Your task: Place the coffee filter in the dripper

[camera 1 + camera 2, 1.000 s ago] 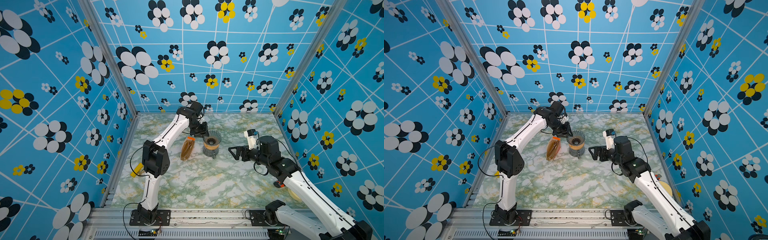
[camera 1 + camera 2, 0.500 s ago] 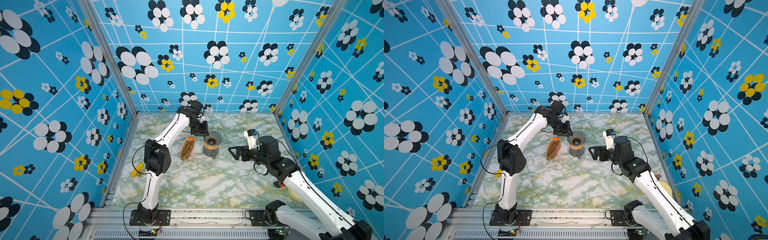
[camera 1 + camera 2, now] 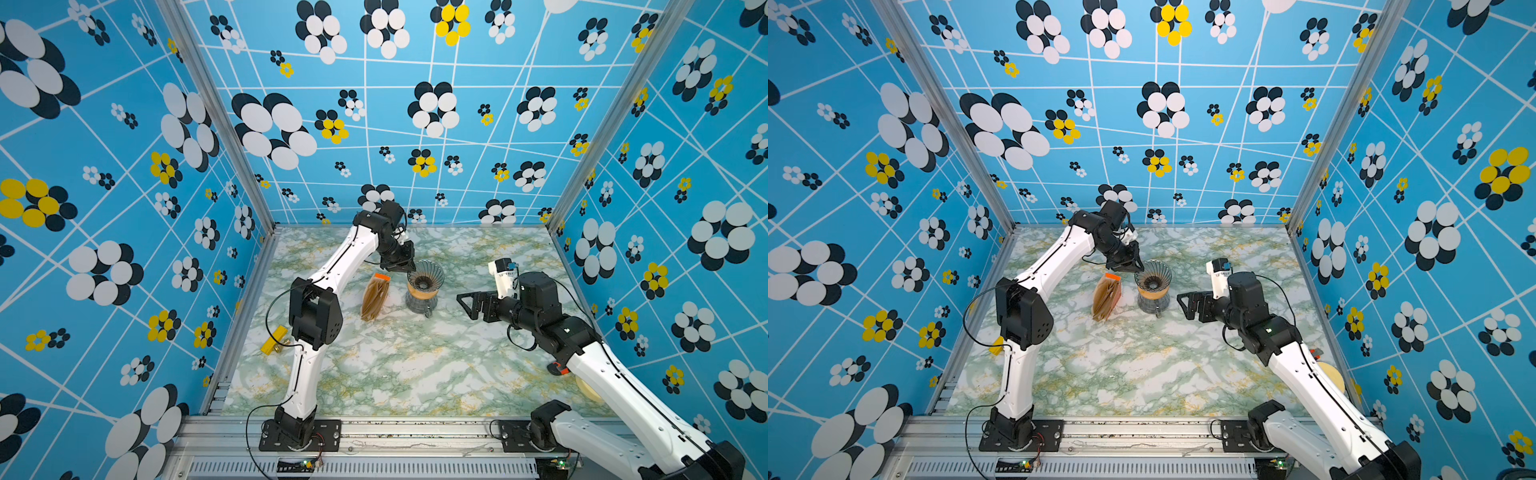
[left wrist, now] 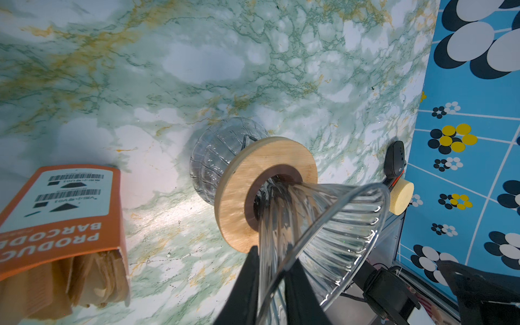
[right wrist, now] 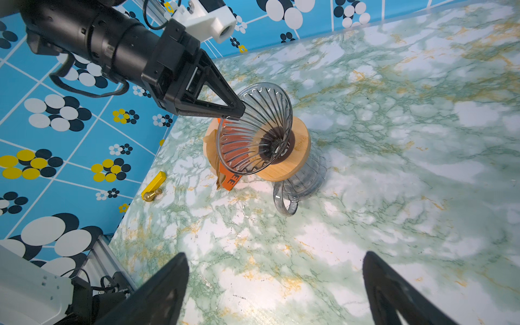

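The dripper (image 3: 426,274) (image 3: 1152,276) is a clear ribbed glass cone. It stands point down in a wooden ring (image 4: 239,191) on top of a glass jug (image 5: 304,183). My left gripper (image 3: 408,269) (image 3: 1138,268) (image 4: 271,259) (image 5: 237,112) is shut on the dripper's (image 4: 337,225) (image 5: 253,129) rim, one finger inside the glass wall and one outside. My right gripper (image 3: 465,305) (image 3: 1183,305) (image 5: 275,254) hangs wide open and empty to the right of the jug. No single coffee filter is in view.
An orange-tagged packet of brown filters (image 3: 374,297) (image 3: 1106,297) (image 4: 62,225) lies just left of the jug. A yellow block (image 3: 274,340) (image 5: 153,185) sits by the left wall. A pale round disc (image 3: 588,388) (image 3: 1331,374) lies near the right wall.
The left gripper's jaws have drawn together on the dripper's rim. The right arm has not moved.
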